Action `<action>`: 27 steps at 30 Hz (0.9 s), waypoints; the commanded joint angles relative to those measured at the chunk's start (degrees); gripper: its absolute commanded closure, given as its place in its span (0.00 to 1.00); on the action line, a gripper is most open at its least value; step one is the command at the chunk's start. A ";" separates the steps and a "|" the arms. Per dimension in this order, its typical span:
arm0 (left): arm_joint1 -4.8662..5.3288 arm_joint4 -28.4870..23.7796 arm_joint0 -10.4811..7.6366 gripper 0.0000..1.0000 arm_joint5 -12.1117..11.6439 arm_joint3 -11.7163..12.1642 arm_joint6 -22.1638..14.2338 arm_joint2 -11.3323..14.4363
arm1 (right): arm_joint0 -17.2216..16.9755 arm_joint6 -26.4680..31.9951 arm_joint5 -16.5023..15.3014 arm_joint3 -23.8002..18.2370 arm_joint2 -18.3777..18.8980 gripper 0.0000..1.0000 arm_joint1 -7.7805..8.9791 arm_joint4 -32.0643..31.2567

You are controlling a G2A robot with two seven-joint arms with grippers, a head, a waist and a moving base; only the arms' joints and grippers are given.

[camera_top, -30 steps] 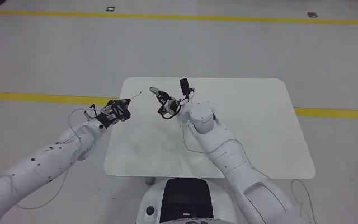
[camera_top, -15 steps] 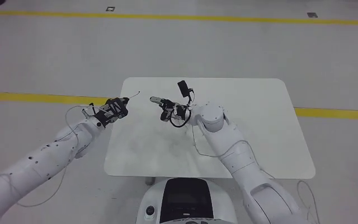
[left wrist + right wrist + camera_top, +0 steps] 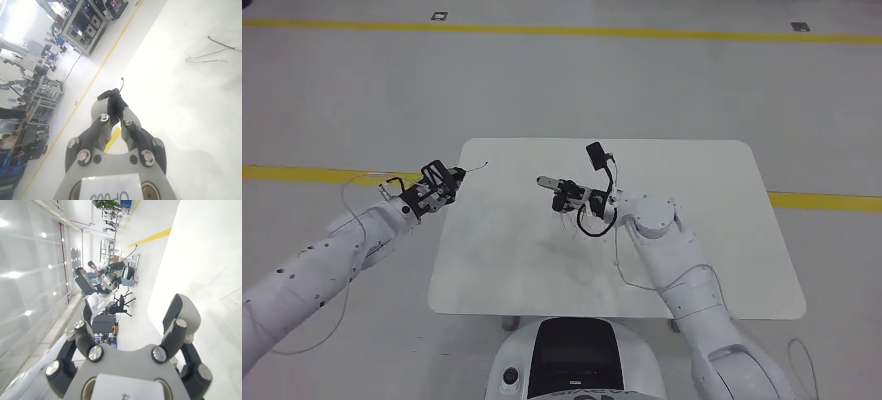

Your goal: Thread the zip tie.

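- The two hands have drawn apart: the left hand (image 3: pixel 447 181) has pulled back to the left edge of the bench (image 3: pixel 682 250), and the right hand (image 3: pixel 545 183) has swung right, toward the middle.
- With the gap wider, threading looks further off; the hands probably need lining up again.
- The left hand is clenched on the zip tie (image 3: pixel 122 83), whose thin end pokes out beyond its fingers.
- The right hand hangs above the bench, spread and empty, pointing left.

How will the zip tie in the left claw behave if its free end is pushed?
The zip tie is a thin strand, curving slightly beyond the left claw, so it probably flexes. It sticks out without drooping, so likely springy and light.
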 commanded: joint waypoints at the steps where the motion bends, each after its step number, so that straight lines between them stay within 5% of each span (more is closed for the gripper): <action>1: -0.08 -0.86 -0.31 1.00 -2.84 0.95 0.18 -0.60 | -0.21 1.81 -1.36 -0.33 0.32 0.00 0.35 1.08; 7: -0.38 -5.26 -1.27 1.00 -12.21 3.31 0.94 -2.35 | -0.74 3.67 -4.40 -0.90 0.55 0.00 1.14 3.40; 16: -0.48 -5.87 -1.56 1.00 -12.48 3.12 -0.22 -2.00 | -0.92 3.74 -5.17 -0.94 0.65 0.00 1.32 4.13; 20: -0.96 -15.85 -1.51 1.00 -12.48 3.21 -3.51 -2.65 | -0.92 3.74 -5.17 -0.94 0.65 0.00 1.32 4.13; 27: -0.73 -31.28 -4.68 1.00 -12.48 0.35 -11.60 0.60 | -0.92 3.74 -5.17 -0.94 0.65 0.00 1.32 4.13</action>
